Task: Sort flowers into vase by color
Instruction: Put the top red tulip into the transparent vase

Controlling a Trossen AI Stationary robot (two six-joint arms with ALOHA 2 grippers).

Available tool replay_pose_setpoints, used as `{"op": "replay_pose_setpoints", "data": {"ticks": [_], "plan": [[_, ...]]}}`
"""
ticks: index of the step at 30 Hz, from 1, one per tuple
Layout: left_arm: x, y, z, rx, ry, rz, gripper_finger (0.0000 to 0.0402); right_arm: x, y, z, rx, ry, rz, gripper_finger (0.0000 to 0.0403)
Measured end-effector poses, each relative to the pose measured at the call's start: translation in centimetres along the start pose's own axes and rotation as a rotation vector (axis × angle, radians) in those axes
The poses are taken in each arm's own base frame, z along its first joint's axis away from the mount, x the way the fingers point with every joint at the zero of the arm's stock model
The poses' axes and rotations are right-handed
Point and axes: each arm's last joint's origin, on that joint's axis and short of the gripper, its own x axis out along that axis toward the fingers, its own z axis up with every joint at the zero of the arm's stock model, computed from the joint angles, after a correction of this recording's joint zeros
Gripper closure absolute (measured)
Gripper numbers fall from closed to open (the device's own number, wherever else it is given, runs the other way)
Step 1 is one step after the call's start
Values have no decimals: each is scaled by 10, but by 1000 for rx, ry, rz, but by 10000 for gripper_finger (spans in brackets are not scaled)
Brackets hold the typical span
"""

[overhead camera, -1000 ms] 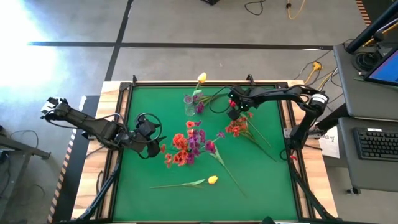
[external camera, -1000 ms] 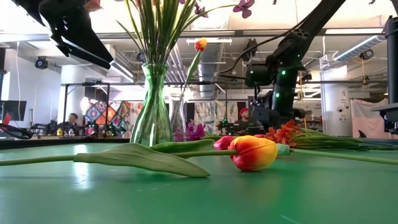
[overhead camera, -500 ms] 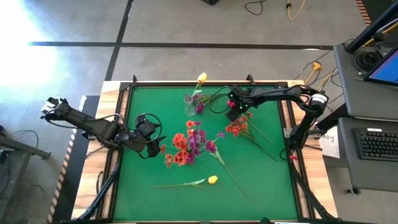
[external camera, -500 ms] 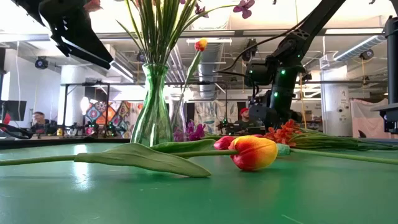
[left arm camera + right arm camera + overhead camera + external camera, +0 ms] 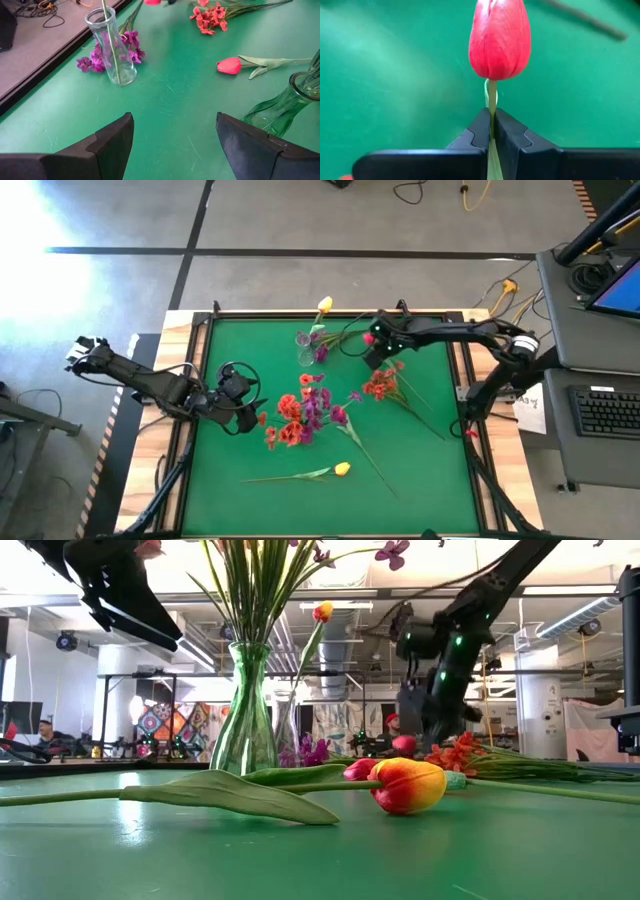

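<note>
Green felt covers the table (image 5: pixel 420 470). Toward one o'clock, right fingers (image 5: pixel 492 131) pinch a pink-red tulip (image 5: pixel 499 39) just below its head; that thin stem could slip or bend. Left fingers (image 5: pixel 120 145), at nine o'clock, hang wide apart.

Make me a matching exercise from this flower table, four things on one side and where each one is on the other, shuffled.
Things:
1. pink-red tulip on a thin green stem
2. small clear glass vase
3. yellow tulip with a long green stem
4. left gripper

Places or states:
A. lying flat on the green mat near the front edge
B. open, holding nothing
C. clamped by its stem in the right gripper
D. standing upright with purple sprays lying at its base

Pairs: 1-C, 2-D, 3-A, 4-B
</note>
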Motion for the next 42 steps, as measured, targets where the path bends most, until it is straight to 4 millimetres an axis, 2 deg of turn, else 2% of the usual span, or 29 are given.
{"op": "replay_pose_setpoints", "data": {"ticks": [3,11,19,24,34,42], "plan": [[0,0,0,-4,0,0,134,-23,0,6,-8,-99,27,390],[0,0,0,-19,0,0,134,-93,2,21,-70,-492,158,390],[0,0,0,-23,0,0,134,-138,8,28,-168,-790,438,390],[0,0,0,-28,0,0,134,-146,11,32,-216,-971,546,390],[0,2,1,-30,-42,59,134,-137,14,35,-216,-1252,646,390],[0,2,4,-58,-100,111,134,-137,27,42,-254,-1470,732,390]]}}
